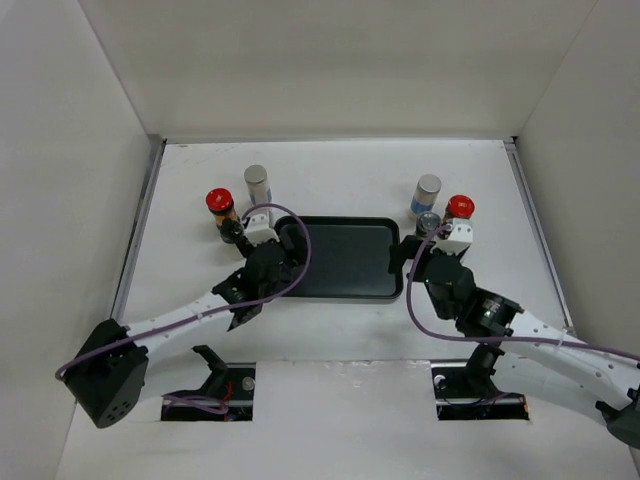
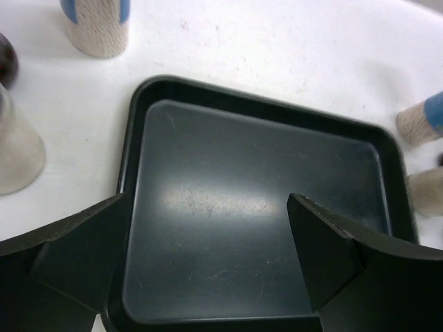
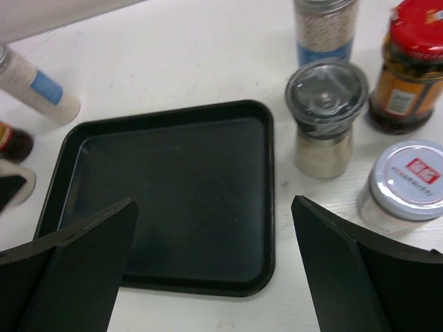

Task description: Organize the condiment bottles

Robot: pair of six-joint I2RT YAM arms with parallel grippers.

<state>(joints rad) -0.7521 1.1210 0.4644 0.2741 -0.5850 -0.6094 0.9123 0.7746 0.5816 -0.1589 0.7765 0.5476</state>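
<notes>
The black tray point(image 1: 345, 258) lies empty mid-table. Left of it stand a red-capped dark jar point(image 1: 219, 203) and a silver-capped white shaker point(image 1: 257, 182). Right of it stand a silver-capped shaker point(image 1: 426, 193), a glass grinder point(image 1: 429, 222) and a red-capped jar point(image 1: 459, 208). My left gripper point(image 1: 290, 240) is open and empty over the tray's left end point(image 2: 263, 207). My right gripper point(image 1: 400, 255) is open and empty over the tray's right edge point(image 3: 173, 200). The right wrist view shows the grinder point(image 3: 325, 117), the blue-banded shaker point(image 3: 325, 28), the red-capped jar point(image 3: 408, 62) and a white-lidded jar point(image 3: 405, 183).
White walls enclose the table on three sides. In the left wrist view a blue-banded shaker point(image 2: 97, 28) and a frosted glass bottle point(image 2: 17, 145) stand left of the tray. Two more bottle bases point(image 2: 422, 121) show past its right end.
</notes>
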